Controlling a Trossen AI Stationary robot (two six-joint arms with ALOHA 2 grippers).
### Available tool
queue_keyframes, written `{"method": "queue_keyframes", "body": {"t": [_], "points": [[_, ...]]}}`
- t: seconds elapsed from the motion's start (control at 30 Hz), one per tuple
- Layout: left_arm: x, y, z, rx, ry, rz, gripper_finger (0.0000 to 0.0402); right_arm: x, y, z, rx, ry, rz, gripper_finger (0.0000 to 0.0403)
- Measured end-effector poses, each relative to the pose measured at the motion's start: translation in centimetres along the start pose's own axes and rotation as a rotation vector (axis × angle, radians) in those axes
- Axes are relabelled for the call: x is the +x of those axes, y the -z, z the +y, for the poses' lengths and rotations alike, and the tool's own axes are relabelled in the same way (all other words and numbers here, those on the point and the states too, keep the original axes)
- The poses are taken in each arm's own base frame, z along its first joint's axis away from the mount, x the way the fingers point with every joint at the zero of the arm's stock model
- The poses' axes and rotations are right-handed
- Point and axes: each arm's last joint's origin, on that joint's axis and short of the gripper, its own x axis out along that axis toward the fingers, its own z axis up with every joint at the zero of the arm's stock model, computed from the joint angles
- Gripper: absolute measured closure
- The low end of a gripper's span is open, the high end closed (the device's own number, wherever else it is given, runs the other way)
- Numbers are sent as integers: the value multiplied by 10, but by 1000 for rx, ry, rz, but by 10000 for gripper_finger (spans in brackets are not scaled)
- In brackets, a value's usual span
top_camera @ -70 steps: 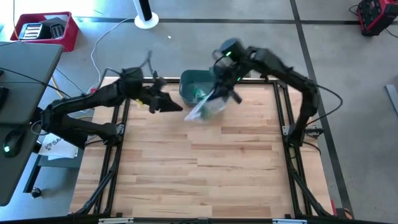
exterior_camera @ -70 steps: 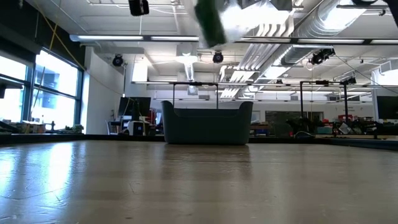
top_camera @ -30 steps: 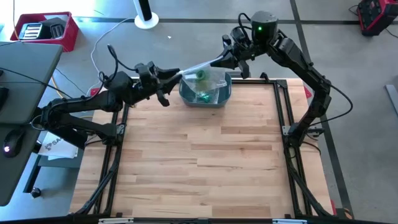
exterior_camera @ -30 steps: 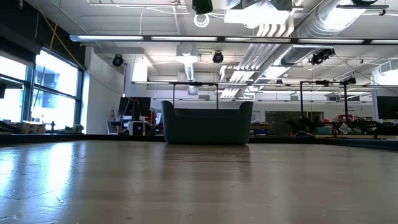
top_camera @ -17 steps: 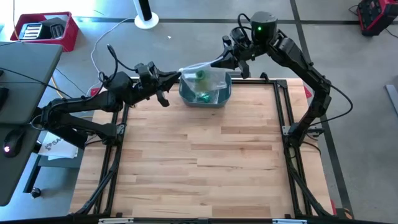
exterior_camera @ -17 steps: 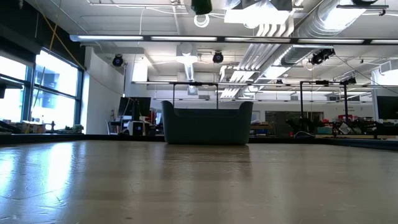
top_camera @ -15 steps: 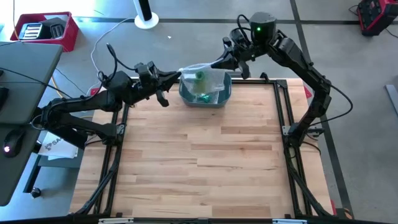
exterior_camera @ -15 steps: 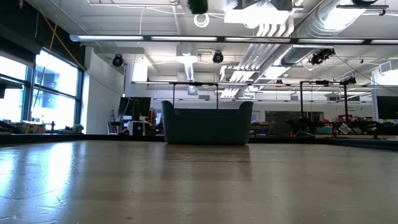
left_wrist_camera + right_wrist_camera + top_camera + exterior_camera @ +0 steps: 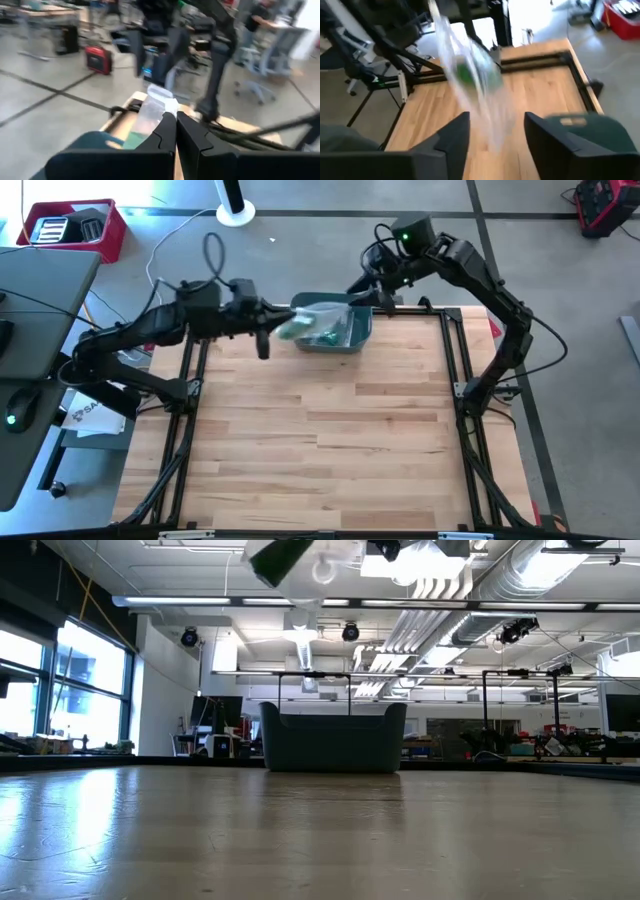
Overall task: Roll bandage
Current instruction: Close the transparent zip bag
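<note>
One gripper [image 9: 176, 131] clamped on bag [image 9: 150, 111]

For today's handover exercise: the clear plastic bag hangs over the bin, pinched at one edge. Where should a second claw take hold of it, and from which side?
Grip the plastic bag at its free upper edge, opposite the left claw that pinches it shut. Come from the right claw's side, level across the bin. The bag sags with a green roll low inside, so only the flat rim is thin enough.
</note>
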Motion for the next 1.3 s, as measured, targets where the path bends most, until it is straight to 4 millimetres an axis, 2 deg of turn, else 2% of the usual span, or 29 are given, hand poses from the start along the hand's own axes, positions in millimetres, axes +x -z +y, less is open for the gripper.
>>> {"method": "queue_keyframes", "body": {"t": [0.17, 0.27, 0.4, 0.53, 0.93, 1.3], "points": [[31, 1, -13, 58, 120, 87, 401, 24, -14, 35, -192, -96, -70, 213], [47, 3, -17, 62, 138, 130, 401, 37, -22, 59, -327, -120, -119, 219], [58, 2, -20, 63, 153, 141, 401, 46, -24, 76, -366, -83, -120, 239], [61, -1, -21, 61, 183, 140, 401, 49, -23, 80, -373, 38, -95, 273], [59, -2, -22, 43, 187, 136, 401, 53, -21, 81, -367, -39, -78, 346], [59, -2, -21, 42, 184, 131, 401, 54, -14, 80, -335, -47, -20, 378]]}}
